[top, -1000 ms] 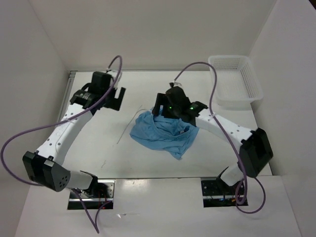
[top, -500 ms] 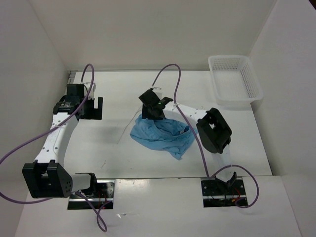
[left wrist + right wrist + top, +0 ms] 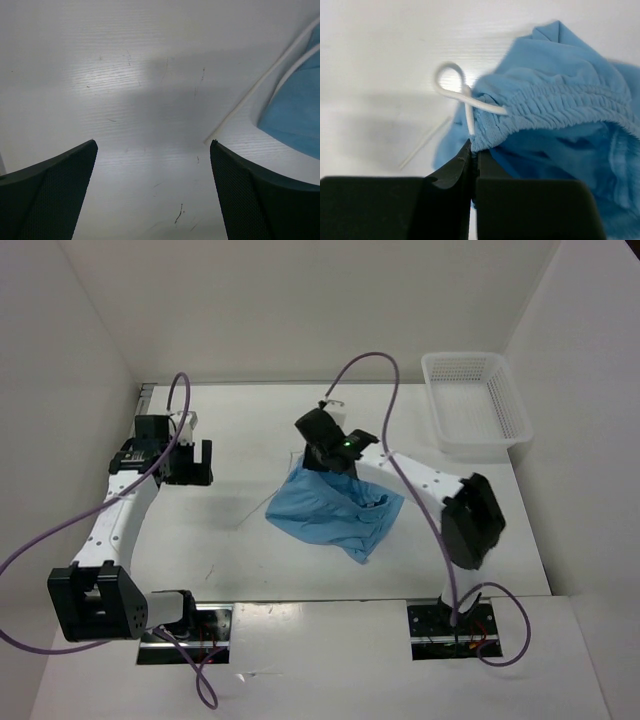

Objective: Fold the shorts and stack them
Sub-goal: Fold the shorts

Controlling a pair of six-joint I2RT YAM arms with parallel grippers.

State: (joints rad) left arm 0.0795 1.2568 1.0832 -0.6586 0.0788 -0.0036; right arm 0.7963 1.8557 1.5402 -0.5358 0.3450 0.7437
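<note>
At the far right corner of the desk (image 3: 250,550) sits a white mesh basket (image 3: 478,400), well apart from everything else. A purple cable (image 3: 365,370) arches above the right arm, and nothing lies between the 2 arms except the cloth. The shorts (image 3: 335,515) lie bunched near the middle of the desk, and their gathered waistband (image 3: 555,107) is lifted at the far-left end. There the right end effector (image 3: 472,150) has its fingers pressed together, pinching the waistband edge just below the white drawstring (image 3: 457,92) loop. The left end effector (image 3: 152,145) hangs over bare desk to the left with its fingers spread wide and nothing between them. The shorts' blue edge and a drawstring strand lie off to its right, apart from it.
</note>
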